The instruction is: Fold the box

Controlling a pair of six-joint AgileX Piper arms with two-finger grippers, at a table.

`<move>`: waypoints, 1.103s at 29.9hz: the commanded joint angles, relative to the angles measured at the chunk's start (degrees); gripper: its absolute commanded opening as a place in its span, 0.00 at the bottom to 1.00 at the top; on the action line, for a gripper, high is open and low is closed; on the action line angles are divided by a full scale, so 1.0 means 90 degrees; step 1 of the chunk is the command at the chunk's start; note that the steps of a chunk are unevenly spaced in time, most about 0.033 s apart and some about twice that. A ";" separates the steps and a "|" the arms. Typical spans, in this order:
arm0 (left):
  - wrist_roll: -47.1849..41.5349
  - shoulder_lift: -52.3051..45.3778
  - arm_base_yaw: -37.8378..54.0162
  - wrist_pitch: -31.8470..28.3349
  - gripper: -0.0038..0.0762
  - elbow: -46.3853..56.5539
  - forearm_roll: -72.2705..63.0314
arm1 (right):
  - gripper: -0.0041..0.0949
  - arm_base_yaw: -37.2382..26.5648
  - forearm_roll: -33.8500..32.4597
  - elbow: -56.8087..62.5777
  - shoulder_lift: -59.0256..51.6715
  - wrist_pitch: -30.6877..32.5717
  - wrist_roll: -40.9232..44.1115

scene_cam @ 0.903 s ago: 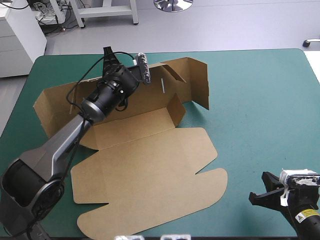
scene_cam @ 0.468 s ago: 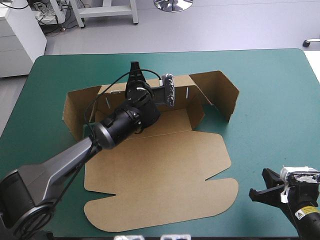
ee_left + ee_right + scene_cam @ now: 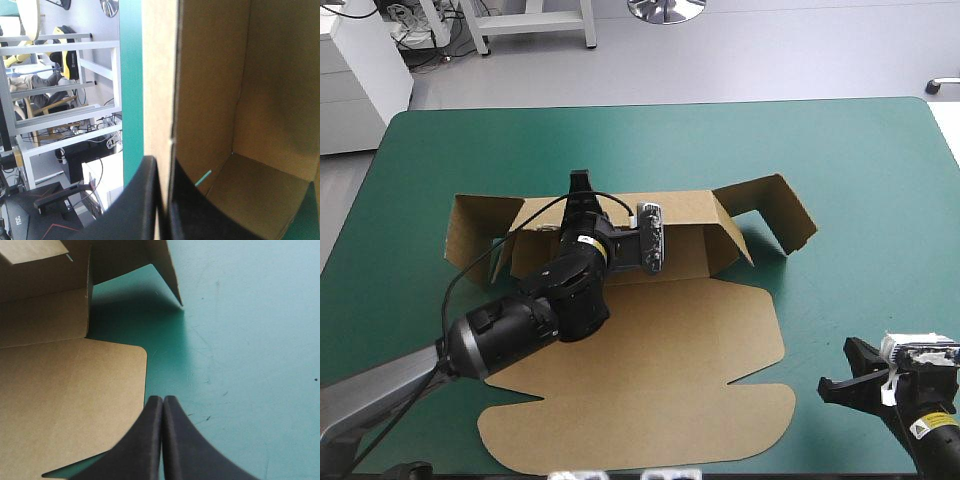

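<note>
The brown box (image 3: 650,340) lies mid-table with its lid flat toward the near edge. Its long back wall (image 3: 685,215) stands upright, and a side flap (image 3: 775,205) angles out at each end. My left gripper (image 3: 578,192) reaches over that wall from the lid side and is shut on its top edge. The left wrist view shows the board's edge (image 3: 172,75) pinched between the black fingers (image 3: 145,200). My right gripper (image 3: 162,425) is shut and empty, low over the teal-green cover just off the lid's rounded corner (image 3: 135,352). In the high view the right gripper (image 3: 840,372) sits at the near right corner.
The left side flap (image 3: 475,225) stands up toward the table's left. Bare teal-green cover (image 3: 860,160) stretches to the right of the box and beyond its back wall. The table's far edge (image 3: 650,103) is well behind the box.
My left gripper pulled the box's back wall nearer and to the right. The box turned square to the table and the wall stayed up. The right gripper stayed put.
</note>
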 commanded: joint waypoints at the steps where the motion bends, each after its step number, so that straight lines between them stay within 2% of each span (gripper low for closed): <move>1: -0.0182 -0.0403 -0.0255 0.0152 0.04 -0.0057 -0.0061 | 0.03 -0.0034 0.0108 -0.0183 0.0115 -0.0339 0.0000; 14: -0.0197 0.0174 0.0772 -0.0782 0.04 -0.0046 -0.0036 | 0.03 -0.0034 0.0108 -0.0183 0.0115 -0.0168 0.0000; 19: -0.0259 0.0463 0.0784 -0.0813 0.04 -0.0046 0.0540 | 0.03 -0.0034 0.0148 -0.0183 0.0125 -0.0168 0.0000; 24: -0.1259 0.0701 0.0784 -0.0841 0.04 -0.0046 0.1701 | 0.03 -0.0034 0.0189 -0.0183 0.0139 -0.0141 0.0000; 33: -0.1560 0.0767 0.0784 -0.0865 0.04 -0.0046 0.1893 | 0.03 -0.0034 0.0389 -0.0196 0.0628 -0.0155 -0.0109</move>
